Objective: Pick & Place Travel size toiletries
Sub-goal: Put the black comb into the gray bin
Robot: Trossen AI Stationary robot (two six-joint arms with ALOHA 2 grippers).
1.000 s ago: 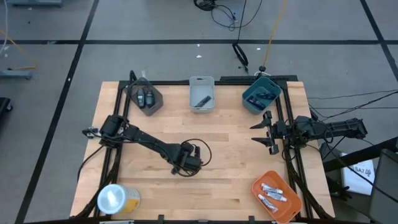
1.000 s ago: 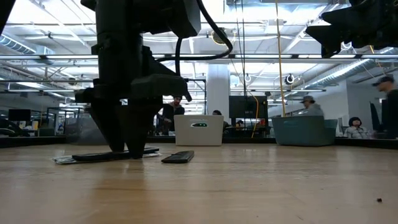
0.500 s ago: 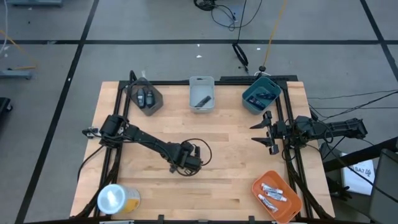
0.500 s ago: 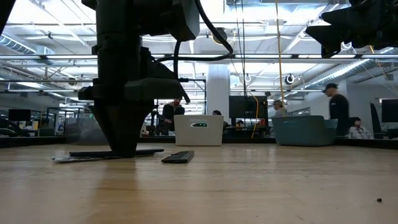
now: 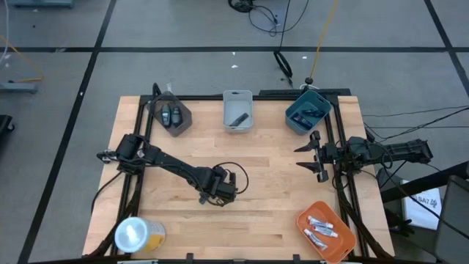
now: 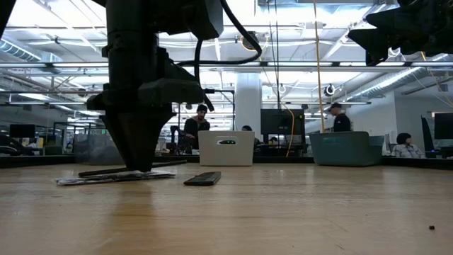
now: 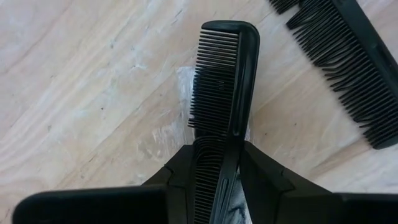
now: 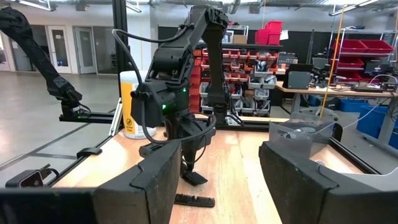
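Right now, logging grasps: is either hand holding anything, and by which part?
The left hand is shut on a black comb, gripping it near its middle. The right hand waits open and empty at the table's right edge.

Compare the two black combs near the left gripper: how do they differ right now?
The comb in the left gripper is pinched between the fingers: held comb. The second comb lies free on the wooden table, untouched.
In the low view the held comb sits tilted, one end slightly raised; the second comb lies flat.
The held comb sits over a clear wrapper; the second rests on bare wood.
Both are black, fine-toothed.
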